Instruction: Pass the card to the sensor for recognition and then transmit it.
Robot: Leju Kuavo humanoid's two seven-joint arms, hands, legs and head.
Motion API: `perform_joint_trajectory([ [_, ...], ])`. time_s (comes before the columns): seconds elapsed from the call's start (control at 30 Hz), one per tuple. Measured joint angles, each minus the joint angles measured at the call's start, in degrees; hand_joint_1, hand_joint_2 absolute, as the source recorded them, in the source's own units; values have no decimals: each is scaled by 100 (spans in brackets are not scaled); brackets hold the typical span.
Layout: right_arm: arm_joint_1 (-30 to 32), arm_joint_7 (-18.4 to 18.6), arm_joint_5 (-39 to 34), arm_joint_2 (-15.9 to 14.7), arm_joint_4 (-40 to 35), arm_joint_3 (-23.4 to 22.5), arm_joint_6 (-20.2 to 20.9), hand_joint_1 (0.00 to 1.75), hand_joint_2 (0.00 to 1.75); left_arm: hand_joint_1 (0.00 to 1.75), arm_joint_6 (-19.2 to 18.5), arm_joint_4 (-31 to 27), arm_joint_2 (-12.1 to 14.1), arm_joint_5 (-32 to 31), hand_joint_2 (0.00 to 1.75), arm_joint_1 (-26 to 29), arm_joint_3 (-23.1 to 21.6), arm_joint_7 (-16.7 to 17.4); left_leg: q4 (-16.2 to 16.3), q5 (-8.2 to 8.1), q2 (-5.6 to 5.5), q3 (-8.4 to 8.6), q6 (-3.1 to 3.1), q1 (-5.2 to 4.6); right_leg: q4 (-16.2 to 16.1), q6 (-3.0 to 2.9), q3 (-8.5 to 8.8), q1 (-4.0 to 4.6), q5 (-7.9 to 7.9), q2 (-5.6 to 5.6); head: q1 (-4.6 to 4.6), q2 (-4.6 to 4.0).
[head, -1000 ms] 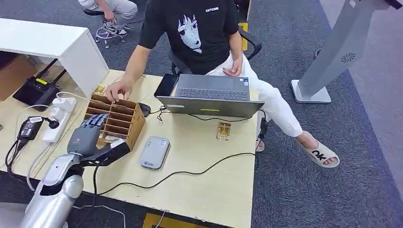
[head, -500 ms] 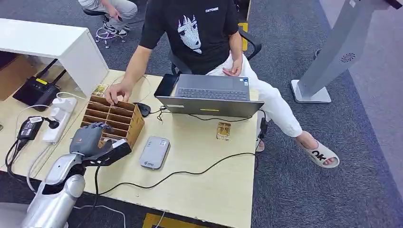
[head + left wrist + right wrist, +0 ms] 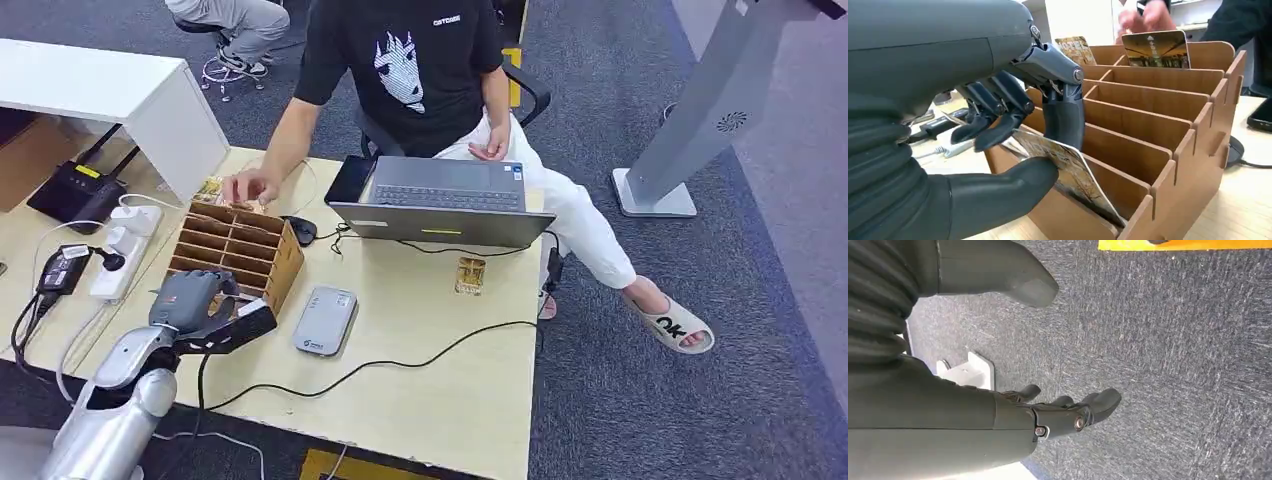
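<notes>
The left hand pinches a card between thumb and curled fingers; the card's lower edge sits tilted in the nearest slot of the wooden rack, at the table's near-left part. The other slots beyond it stand open; at the far end a second card stands upright, and one reading "HOTEL" leans behind the rack, by a person's hand. Just right of the rack lies the grey sensor, with bare table around it and a cable curving past. The right hand hangs over carpet, fingers loosely apart, holding nothing.
</notes>
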Motion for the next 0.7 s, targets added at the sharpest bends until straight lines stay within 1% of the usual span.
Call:
perform_joint_trajectory([
  [0.33, 0, 0, 15, 0, 0, 0, 7, 0, 175, 175, 24, 17, 50, -29, 175, -30, -77, 11, 0, 0, 0, 0, 0, 0, 0, 0, 0, 0, 0, 0, 0, 0],
  [0.47, 0, -4, 31, 0, 0, 0, 7, 0, 175, 175, 188, 39, 70, -85, 175, -80, -125, 87, 0, 0, 0, 0, 0, 0, 0, -1, 0, 0, 0, 0, 0, 0],
  [0.57, 1, -20, 70, 0, 0, 0, -4, 0, 175, 175, 420, 28, 90, 7, 175, -152, -125, 138, 0, 2, 0, 0, 0, 1, 1, -2, 0, 0, 1, -1, 0, 0],
  [0.7, 2, -35, 111, 0, 0, 0, -24, 0, 175, 175, 689, -250, 162, 249, 175, -285, -96, 116, 0, 4, -1, -1, 0, 1, 1, -2, 0, 1, 2, -3, 0, 0],
])
